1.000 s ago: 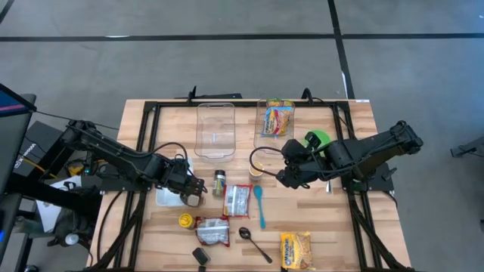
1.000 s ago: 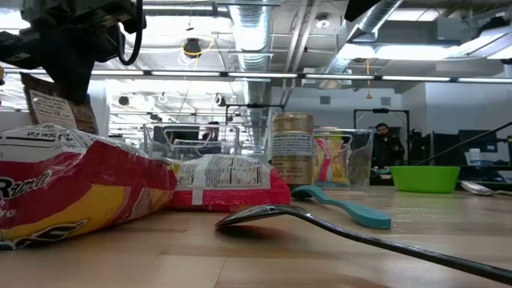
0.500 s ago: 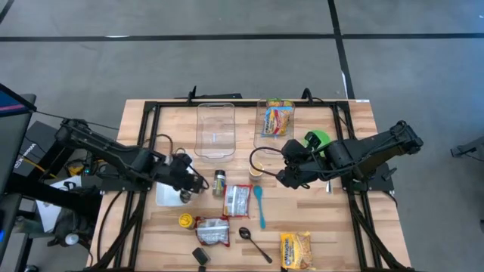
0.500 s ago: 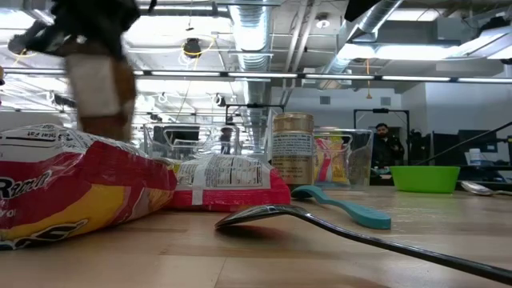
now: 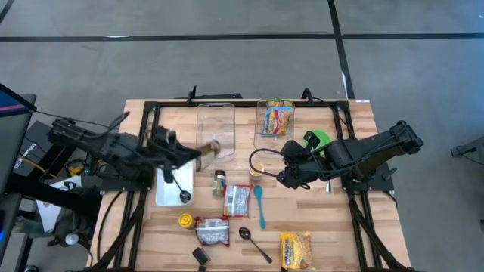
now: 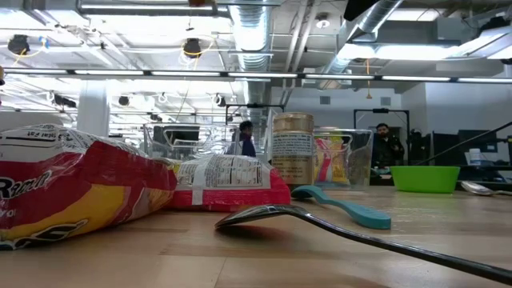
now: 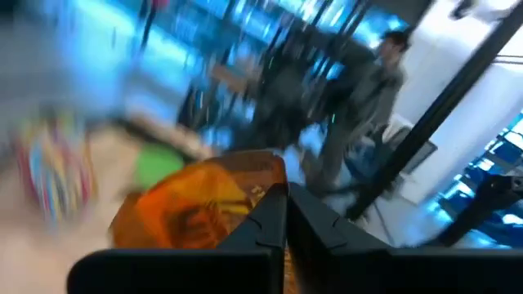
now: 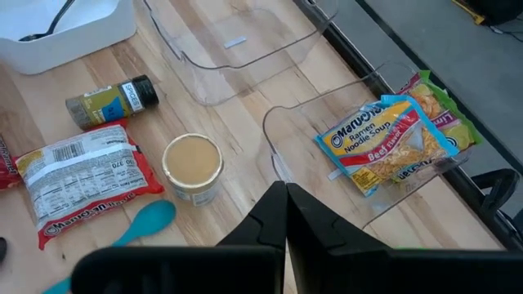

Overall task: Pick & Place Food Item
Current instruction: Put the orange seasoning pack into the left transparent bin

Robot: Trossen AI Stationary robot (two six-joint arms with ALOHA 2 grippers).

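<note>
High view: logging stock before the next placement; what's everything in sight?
clear bins: two, transparent, far side; right holds ramen packet
green bowl: one, green, right of the bins
white tray: one, white, left, holds dark spoon
spice jar: one, dark-lidded, centre
cup: one, tan lid, centre
red packets: two, red-white, centre and nearer edge
teal spoon: one, teal, centre
black spoon: one, black, near edge
yellow packet: one, yellow, near edge
small objects: two, yellow and black, near edge
left gripper: shut on orange packet, above left bin
right gripper: shut, empty, beside cup
</note>
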